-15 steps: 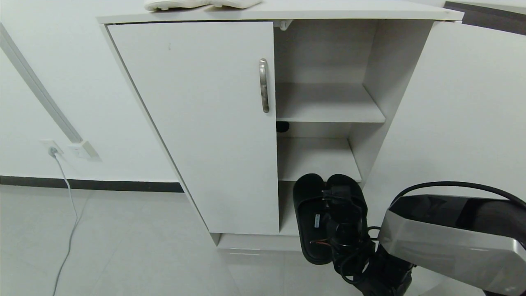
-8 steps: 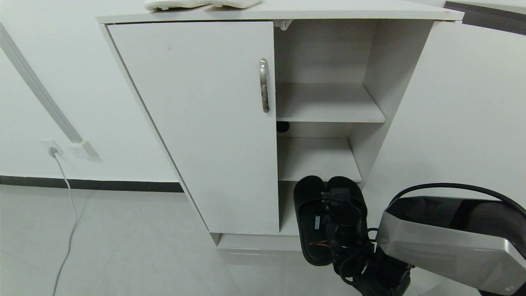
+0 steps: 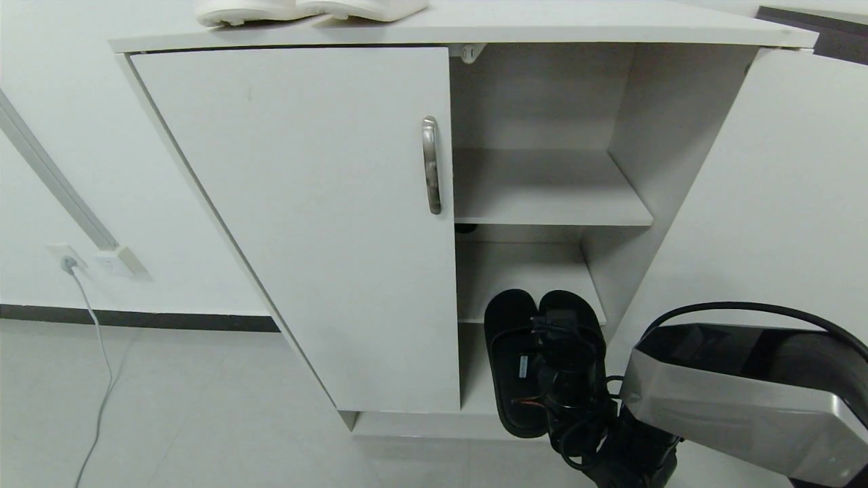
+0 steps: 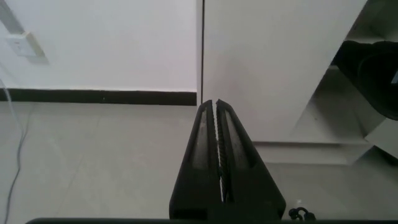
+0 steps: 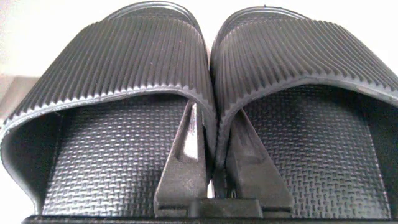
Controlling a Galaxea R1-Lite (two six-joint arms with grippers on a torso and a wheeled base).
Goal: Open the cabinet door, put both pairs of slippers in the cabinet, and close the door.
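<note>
A pair of black slippers (image 3: 515,359) hangs side by side, toes toward the white cabinet (image 3: 305,203), in front of its lower shelves. My right gripper (image 3: 559,325) is shut on them, its fingers (image 5: 186,155) pinching the two inner strap edges together. A pair of white slippers (image 3: 305,8) lies on the cabinet top. The cabinet's right door (image 3: 780,203) stands open and its left door with the metal handle (image 3: 430,165) is closed. My left gripper (image 4: 215,102) is shut on nothing, low over the floor before the closed door, with the black slippers (image 4: 373,68) off to one side.
Inside the open half are an upper shelf (image 3: 542,190) and a middle shelf (image 3: 522,271), both bare. A wall socket (image 3: 64,263) with a grey cable (image 3: 95,379) trailing onto the tiled floor is at the left.
The whole head picture has shifted: the camera has moved closer to the cabinet. The black slippers now overlap the middle shelf's edge more. The right gripper's hold is unchanged.
</note>
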